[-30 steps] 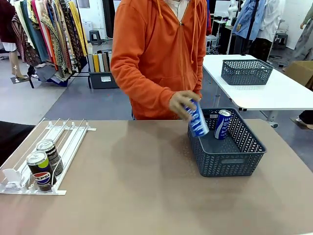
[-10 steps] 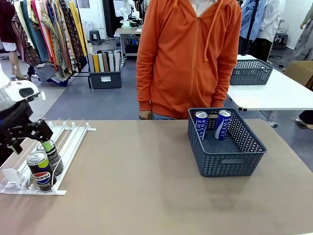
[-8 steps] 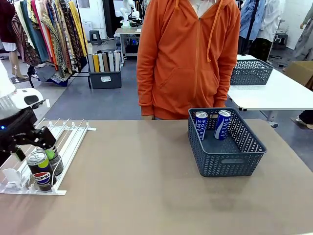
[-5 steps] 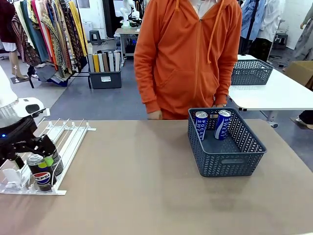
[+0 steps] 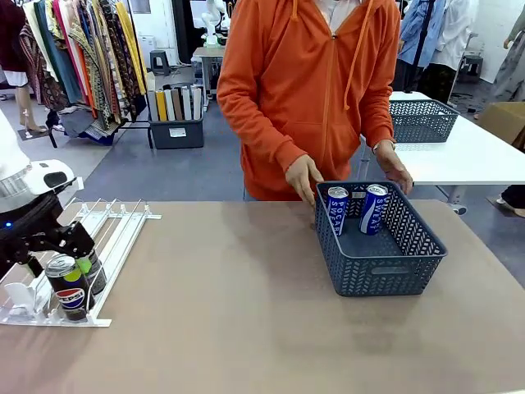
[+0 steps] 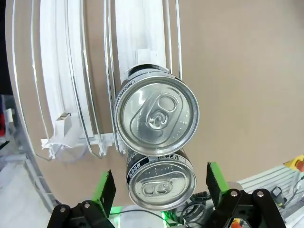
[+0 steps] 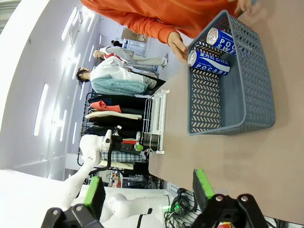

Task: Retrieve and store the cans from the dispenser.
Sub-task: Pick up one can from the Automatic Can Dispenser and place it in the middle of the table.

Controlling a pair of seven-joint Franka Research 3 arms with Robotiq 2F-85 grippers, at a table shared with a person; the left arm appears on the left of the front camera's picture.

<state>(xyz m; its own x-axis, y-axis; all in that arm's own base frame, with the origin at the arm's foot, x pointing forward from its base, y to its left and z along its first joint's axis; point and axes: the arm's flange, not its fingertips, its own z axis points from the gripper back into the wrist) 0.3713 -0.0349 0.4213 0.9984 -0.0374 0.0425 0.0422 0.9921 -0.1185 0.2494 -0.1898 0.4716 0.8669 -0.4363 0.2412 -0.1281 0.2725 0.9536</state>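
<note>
2 cans (image 5: 67,289) stand upright, apparently touching, in the dispenser (image 5: 120,233).

Bright, even indoor light falls from above; long ceiling strips (image 7: 40,109) glow white in the right wrist view. The worktop (image 5: 246,345) carries only soft, faint shadows beside the basket (image 5: 385,275). The front view is sharp. In the left wrist view the larger can (image 6: 156,116) gleams softly on its silver top, and the dispenser (image 6: 76,71) rails bow with wide-angle distortion

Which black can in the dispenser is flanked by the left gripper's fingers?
The front black can, at the dispenser's stop end; the other black can stands behind it, farther up the lane.
</note>
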